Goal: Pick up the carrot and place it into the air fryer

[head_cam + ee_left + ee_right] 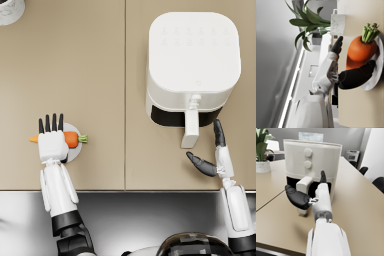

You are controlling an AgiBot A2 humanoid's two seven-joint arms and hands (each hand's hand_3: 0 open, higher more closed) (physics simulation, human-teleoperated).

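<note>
An orange carrot (pixel 72 139) with a green top lies on a small round plate (pixel 75 152) at the table's front left. My left hand (pixel 52 138) lies over the carrot's middle with straight fingers pointing away from me. In the left wrist view the thumb (pixel 358 76) rests against the side of the carrot (pixel 359 51) on the plate (pixel 373 82), and the fingers do not wrap it. The white air fryer (pixel 192 60) stands at the right, its handle (pixel 190 129) toward me. Spread and empty, my right hand (pixel 216 152) hovers just right of the handle (pixel 303 188).
A marble plant pot (pixel 9 9) stands at the far left corner, its leaves (pixel 307 21) showing in the left wrist view. The table's front edge (pixel 125 190) runs below both hands. Dark chairs (pixel 364 169) stand beyond the table's right side.
</note>
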